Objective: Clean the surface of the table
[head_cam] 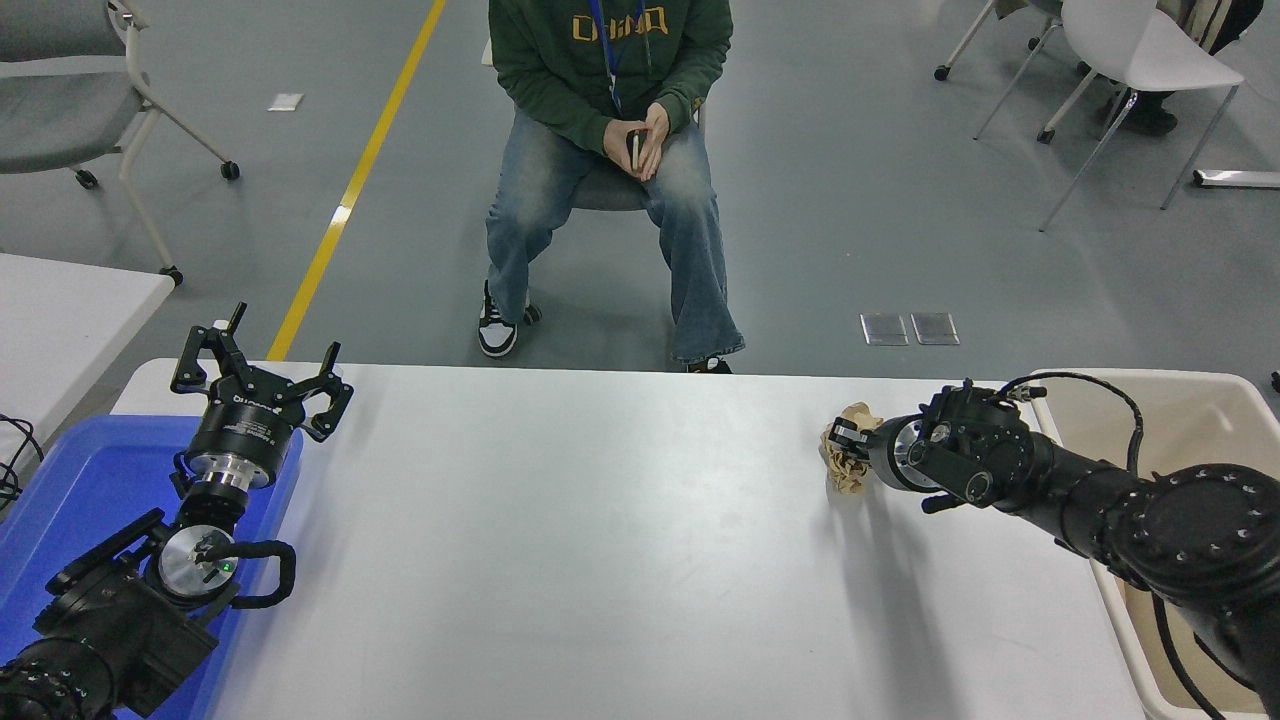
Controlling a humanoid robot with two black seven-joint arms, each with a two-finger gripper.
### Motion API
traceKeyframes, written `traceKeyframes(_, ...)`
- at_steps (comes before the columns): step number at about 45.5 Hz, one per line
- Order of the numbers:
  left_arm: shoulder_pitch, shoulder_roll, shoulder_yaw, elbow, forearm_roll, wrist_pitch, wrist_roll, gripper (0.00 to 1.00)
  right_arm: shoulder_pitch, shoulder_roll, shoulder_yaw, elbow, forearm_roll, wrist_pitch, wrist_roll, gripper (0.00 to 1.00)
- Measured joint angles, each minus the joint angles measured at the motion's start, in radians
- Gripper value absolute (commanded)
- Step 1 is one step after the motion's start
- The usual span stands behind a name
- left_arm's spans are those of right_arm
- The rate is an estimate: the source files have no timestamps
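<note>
The white-grey table surface (600, 540) fills the lower half of the head view. A crumpled brown paper ball (846, 472) lies on it near the far right. My right gripper (842, 440) reaches in from the right, low over the table, with its fingers closed into the ball; one dark fingertip (835, 432) shows across the paper. Paper sticks out above and below the fingers. My left gripper (262, 372) is parked open at the left, over the far edge of the blue tray.
A blue plastic tray (70, 490) sits at the table's left end under my left arm. A beige bin (1200, 400) stands off the right end. A smaller white table (60, 300) is at the left. A person (610, 120) sits beyond the far edge.
</note>
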Motion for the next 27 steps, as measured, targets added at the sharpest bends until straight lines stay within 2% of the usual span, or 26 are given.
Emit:
traceKeyframes(13, 0.000, 0.000, 0.000, 0.000, 0.000, 0.000, 0.000, 1.00, 0.017, -0.070, 0.051, 0.023, 0.008, 0.044, -0.003, 0.00)
traceKeyframes(27, 0.000, 0.000, 0.000, 0.000, 0.000, 0.000, 0.000, 1.00, 0.123, -0.274, 0.095, 0.224, 0.004, 0.075, 0.000, 0.00)
